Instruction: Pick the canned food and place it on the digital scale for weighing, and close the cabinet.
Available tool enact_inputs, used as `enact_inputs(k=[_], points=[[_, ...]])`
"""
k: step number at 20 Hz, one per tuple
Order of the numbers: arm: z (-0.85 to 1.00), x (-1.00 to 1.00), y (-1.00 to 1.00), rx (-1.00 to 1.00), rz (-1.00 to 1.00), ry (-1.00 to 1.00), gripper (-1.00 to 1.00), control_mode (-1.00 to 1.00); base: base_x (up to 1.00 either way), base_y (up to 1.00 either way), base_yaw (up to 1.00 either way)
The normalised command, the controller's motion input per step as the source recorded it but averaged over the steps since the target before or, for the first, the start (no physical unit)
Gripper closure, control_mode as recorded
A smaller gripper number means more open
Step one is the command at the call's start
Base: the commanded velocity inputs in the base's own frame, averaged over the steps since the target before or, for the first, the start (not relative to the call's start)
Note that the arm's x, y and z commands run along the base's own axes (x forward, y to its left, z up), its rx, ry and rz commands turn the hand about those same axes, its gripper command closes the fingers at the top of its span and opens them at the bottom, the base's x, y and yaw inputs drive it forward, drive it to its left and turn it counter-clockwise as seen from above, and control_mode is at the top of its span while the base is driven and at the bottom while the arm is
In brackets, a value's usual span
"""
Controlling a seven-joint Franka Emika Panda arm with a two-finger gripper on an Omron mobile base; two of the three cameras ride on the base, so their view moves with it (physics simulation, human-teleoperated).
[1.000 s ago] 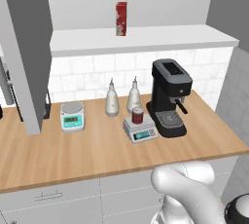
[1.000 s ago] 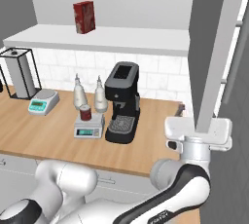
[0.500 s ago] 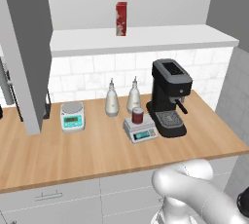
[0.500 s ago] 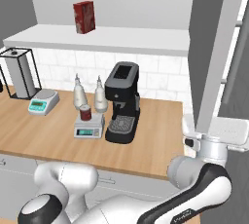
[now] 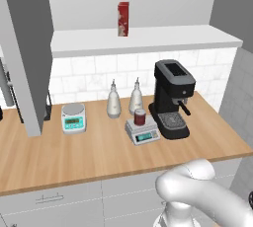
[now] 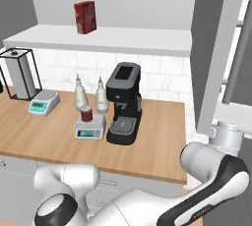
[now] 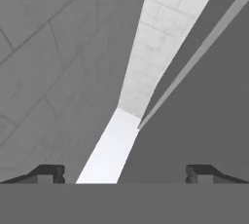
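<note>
Canned food (image 5: 140, 117) is already standing upright on the platform of the digital scale (image 5: 143, 133), just beside the black coffee machine (image 5: 170, 97) on the wooden counter (image 5: 89, 157). From where the gripper (image 7: 124, 173) is now, that spot lies well off to its left and further back towards the tiled wall. Neither the can nor the scale has shifted over the last second, so to my eye the weighing half of the job is done.

What has changed is the arm. Over that second it has swung away from the counter towards the right-hand side, and in the right base view its wrist now sits close under the lower edge of the open right-hand door of the cabinet (image 6: 216, 48). The jaws are spread: the two fingertips (image 7: 48, 173) stand far apart at the bottom of the hand view with nothing at all between them, so the gripper is wide open and holding nothing.

Ahead of the fingertips the hand view shows a dark grey panel with a pale edge running diagonally, and tiled wall beside it. I take that panel for the cabinet door, though I cannot tell how near it is or whether anything touches it.

Both doors hang open, the other one far to the gripper's left. So the arm looks to be lining up to push the right door shut, with the left door to follow.
</note>
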Motion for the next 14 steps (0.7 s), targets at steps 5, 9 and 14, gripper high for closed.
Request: enact_inputs(k=[5, 9, 14], points=[[0.47, -0.13, 0.67, 0.01, 0.3, -0.5, -1.0, -1.0, 0.0, 0.0, 0.0], [0.34, 0.04, 0.91, -0.02, 0.32, -0.63, -1.0, -1.0, 0.0, 0.0, 0.0], [0.41, 0.02, 0.77, 0.0, 0.21, -0.44, -1.0, -1.0, 0.0, 0.0, 0.0]])
